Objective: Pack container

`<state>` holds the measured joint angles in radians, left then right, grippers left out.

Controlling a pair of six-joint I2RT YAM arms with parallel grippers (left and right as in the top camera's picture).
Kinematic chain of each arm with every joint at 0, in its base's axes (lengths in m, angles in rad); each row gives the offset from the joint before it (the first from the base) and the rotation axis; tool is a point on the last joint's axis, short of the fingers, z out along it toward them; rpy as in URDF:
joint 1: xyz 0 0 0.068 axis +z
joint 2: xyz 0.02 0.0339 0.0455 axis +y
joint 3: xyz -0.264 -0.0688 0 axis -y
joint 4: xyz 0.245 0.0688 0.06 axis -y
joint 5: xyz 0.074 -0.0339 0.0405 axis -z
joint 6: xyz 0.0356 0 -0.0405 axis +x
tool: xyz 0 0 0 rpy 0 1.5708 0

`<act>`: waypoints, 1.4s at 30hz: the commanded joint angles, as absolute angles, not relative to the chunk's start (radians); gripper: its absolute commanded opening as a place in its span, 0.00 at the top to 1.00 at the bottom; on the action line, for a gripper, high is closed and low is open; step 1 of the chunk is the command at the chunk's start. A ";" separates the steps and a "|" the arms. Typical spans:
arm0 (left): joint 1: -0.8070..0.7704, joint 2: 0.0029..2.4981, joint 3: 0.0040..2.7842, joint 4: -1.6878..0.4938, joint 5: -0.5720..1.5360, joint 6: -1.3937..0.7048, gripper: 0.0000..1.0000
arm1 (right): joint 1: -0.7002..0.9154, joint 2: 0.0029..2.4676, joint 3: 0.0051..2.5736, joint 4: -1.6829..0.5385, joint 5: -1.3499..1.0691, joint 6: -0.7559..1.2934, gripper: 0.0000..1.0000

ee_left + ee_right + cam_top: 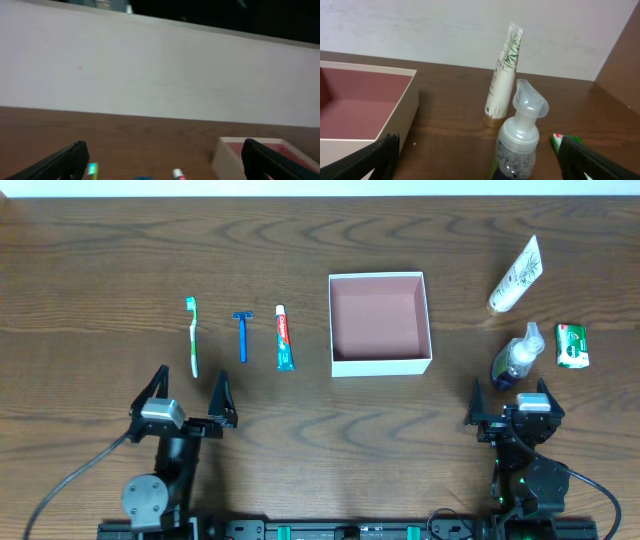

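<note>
The container [380, 364], a square white box with a dusty pink inside, stands empty at the table's middle; it also shows in the left wrist view [225, 155] and the right wrist view [400, 112]. My left gripper [188, 395] is open and empty, just in front of a green toothbrush [193, 335], a blue razor [241, 335] and a toothpaste tube [285, 338]. My right gripper [510, 402] is open and empty, with a clear pump bottle [518, 140] standing just ahead between its fingers.
A white tube with leaf print [515, 275] stands at the back right, also in the right wrist view [504, 75]. A small green packet [572, 345] lies right of the pump bottle [517, 357]. A white wall runs behind the table.
</note>
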<state>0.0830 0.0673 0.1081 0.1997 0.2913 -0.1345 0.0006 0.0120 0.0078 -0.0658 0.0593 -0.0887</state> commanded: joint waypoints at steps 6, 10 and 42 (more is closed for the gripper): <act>0.079 0.535 0.558 0.067 0.602 -0.012 0.02 | 0.007 0.005 0.006 -0.070 0.056 -0.102 0.01; 0.079 0.861 0.863 -0.134 0.674 0.006 0.02 | 0.007 0.005 0.006 -0.070 0.056 -0.102 0.01; -0.295 1.729 1.662 -0.862 0.173 -0.070 0.02 | 0.007 0.005 0.006 -0.070 0.055 -0.102 0.01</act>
